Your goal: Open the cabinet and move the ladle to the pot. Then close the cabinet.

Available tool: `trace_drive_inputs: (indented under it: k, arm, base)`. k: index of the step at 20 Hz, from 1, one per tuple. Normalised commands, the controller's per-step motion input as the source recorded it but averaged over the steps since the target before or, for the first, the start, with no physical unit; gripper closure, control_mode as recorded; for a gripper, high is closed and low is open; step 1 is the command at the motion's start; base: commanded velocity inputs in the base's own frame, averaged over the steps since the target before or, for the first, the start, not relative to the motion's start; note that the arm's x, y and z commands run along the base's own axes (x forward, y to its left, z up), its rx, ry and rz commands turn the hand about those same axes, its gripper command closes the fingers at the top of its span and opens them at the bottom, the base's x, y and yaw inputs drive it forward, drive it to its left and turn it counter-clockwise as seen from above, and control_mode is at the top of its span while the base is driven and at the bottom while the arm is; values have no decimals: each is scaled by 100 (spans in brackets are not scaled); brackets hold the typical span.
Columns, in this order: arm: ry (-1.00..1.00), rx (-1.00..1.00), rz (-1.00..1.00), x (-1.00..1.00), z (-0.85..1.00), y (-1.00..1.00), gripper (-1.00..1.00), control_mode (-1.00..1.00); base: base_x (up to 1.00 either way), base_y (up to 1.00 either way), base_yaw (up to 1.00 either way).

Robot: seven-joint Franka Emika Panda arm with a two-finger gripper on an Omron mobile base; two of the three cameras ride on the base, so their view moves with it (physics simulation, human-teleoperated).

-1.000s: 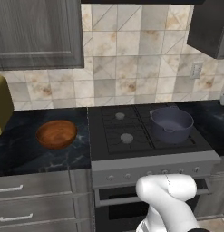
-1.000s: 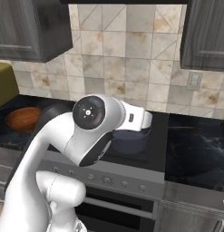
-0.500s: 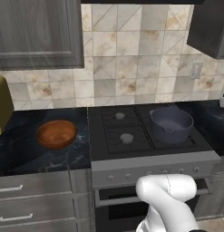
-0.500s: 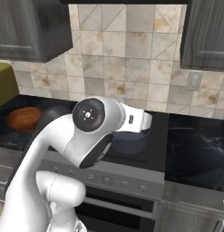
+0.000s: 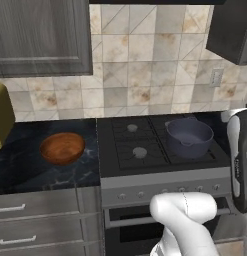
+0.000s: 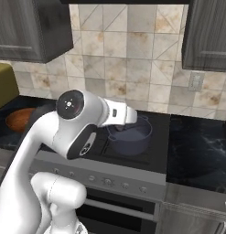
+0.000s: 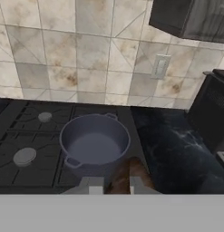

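Looking down the hand view, we see our gripper [image 7: 111,183] clamped shut on a brown wooden handle [image 7: 127,174], beside the small round bluish-grey pot [image 7: 95,142] on the black stove [image 5: 145,145]. The dark wood-grain wall cabinet [image 5: 42,35] hangs upper right.

Kitchen; stove [image 5: 145,145], tiled wall [image 5: 145,75]
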Motion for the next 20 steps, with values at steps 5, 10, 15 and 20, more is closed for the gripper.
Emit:
trace_drive_inputs:
  k: [5, 10, 15, 20]
  arm:
    - [4, -1, 1, 47, -9, 10, 100, -100]
    - [0, 0, 1, 44, -12, 0, 100, -100]
    - [0, 0, 0, 36, -21, 1, 100, -100]
    - [1, 0, 0, 36, -28, 0, 100, -100]
  base:
    - [0, 0, 0]
    - [0, 0, 0]
    - [0, 0, 0]
    - [0, 0, 0]
